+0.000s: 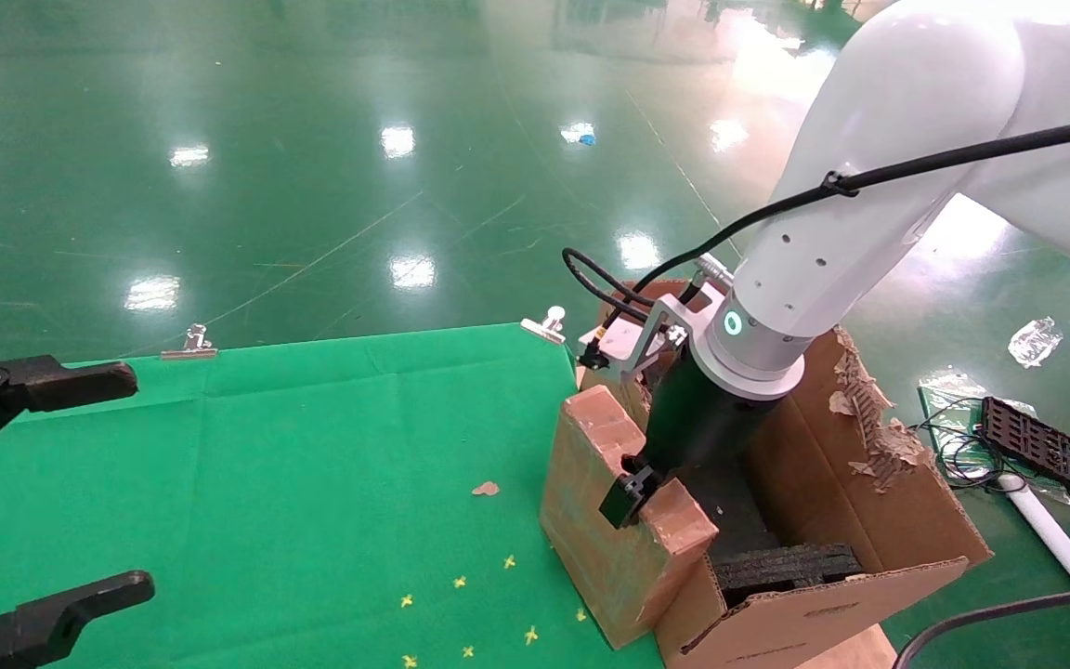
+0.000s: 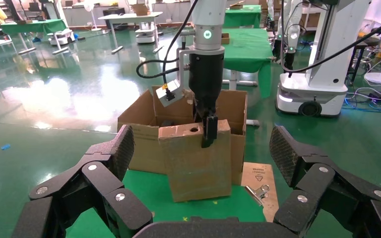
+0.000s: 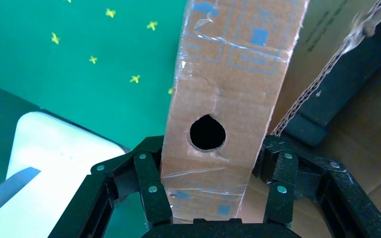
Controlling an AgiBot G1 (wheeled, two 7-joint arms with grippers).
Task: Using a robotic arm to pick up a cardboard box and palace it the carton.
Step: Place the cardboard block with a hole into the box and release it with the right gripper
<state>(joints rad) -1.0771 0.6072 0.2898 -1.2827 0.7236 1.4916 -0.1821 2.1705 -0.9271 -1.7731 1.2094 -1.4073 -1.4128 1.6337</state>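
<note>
Two grippers are seen over a table covered with green cloth (image 1: 293, 446). The right gripper (image 1: 632, 488), on the robotic arm (image 1: 832, 232) with its green ring light, is closing from above on the top edge of the cardboard box (image 1: 609, 520). In the right wrist view its black fingers (image 3: 151, 186) are beside the two broad faces of the box, one on each side, and the jaws are still closing on it. A round hole in the top face of the box is seen between the fingers, with strips of clear tape and blue printed marks on the cardboard around it.

The cardboard box is upright at the right edge of the table, just beside the carton (image 1: 879, 502), touching or nearly touching its near wall; in the left wrist view its bottom edge is seen at the level of the cloth, though contact cannot be confirmed. The carton is placed off the table's right side, its flaps open and ragged, with black foam blocks (image 1: 786, 567) seen inside it.

The left gripper (image 1: 43, 488) is held at the left side of the table, well apart from the box, with its jaws spread wide and nothing between them. Small yellow marks (image 1: 461, 613) are scattered on the cloth near the box, and metal clips (image 1: 189, 346) are fixed along the far edge of the cloth.
</note>
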